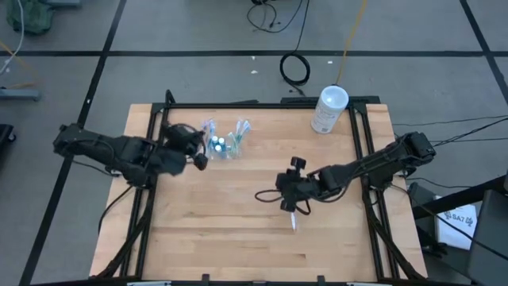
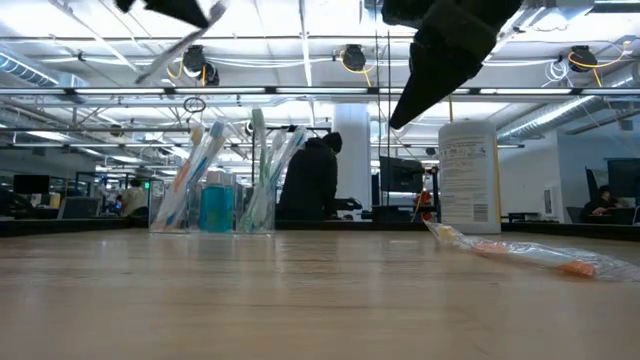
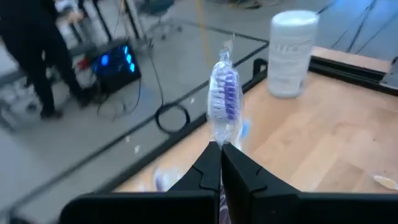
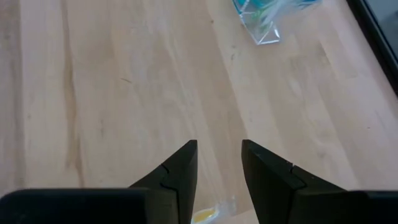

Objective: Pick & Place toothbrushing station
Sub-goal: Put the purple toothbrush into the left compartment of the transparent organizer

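Purple-bristled wrapped toothbrush (image 3: pixel 222 102) clamped between left gripper (image 3: pixel 221 163) jaws, raised near clear toothbrushing station (image 1: pixel 225 141). Right gripper (image 4: pixel 219 163): jaws parted, empty, above another wrapped toothbrush (image 2: pixel 520 251) lying mid-table. Station stands upright toward table's (image 1: pixel 238 230) rear; white canister (image 1: pixel 329 109) at rear corner.

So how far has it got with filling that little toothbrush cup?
Several brushes already stand in the clear cup. The left gripper is shut on a wrapped purple-bristled toothbrush, raised beside the cup. One more wrapped toothbrush lies on the table under the open right gripper, waiting to be picked up.
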Controlling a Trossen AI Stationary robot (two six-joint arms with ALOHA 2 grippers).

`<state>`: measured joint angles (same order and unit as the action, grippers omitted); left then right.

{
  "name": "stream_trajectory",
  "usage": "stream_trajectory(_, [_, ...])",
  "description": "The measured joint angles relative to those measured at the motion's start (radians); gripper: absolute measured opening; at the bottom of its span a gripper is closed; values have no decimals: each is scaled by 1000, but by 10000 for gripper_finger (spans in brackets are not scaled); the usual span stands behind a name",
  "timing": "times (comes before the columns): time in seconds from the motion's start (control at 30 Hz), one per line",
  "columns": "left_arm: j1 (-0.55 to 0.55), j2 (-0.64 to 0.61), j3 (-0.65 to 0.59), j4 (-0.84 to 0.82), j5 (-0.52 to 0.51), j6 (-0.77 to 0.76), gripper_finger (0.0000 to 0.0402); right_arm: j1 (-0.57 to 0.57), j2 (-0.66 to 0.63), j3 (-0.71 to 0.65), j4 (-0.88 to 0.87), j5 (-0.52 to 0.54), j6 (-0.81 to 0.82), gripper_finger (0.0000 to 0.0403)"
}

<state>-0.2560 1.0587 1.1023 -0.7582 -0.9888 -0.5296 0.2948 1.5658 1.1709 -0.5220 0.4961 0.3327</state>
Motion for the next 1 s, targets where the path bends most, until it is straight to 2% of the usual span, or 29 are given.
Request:
stream_trajectory(0.1, [71,-16,-21,164,34,173,5,-11,0,0,-1,0,-22,116])
stream_trajectory(0.2, [142,-37,-90,262,67,205,3,-13,0,0,-5,0,-59,116])
stream_trajectory(0.33, [204,-60,-256,466,131,255,6,-12,0,0,-6,-3,-80,116])
stream_trajectory(0.5, [236,-138,-397,710,144,385,3,-12,0,0,-5,-3,-84,116])
stream_trajectory(0.67, [258,-192,-554,902,135,419,10,-12,0,0,-5,-3,-84,116])
stream_trajectory(0.77, [269,-195,-681,1079,121,439,4,-12,0,0,-5,-3,-81,116])
stream_trajectory(0.9, [274,-181,-840,1343,120,549,8,-12,0,0,-5,-3,-68,116])
stream_trajectory(1.0, [274,-176,-929,1457,96,608,12,-12,0,0,-4,-3,-73,116])
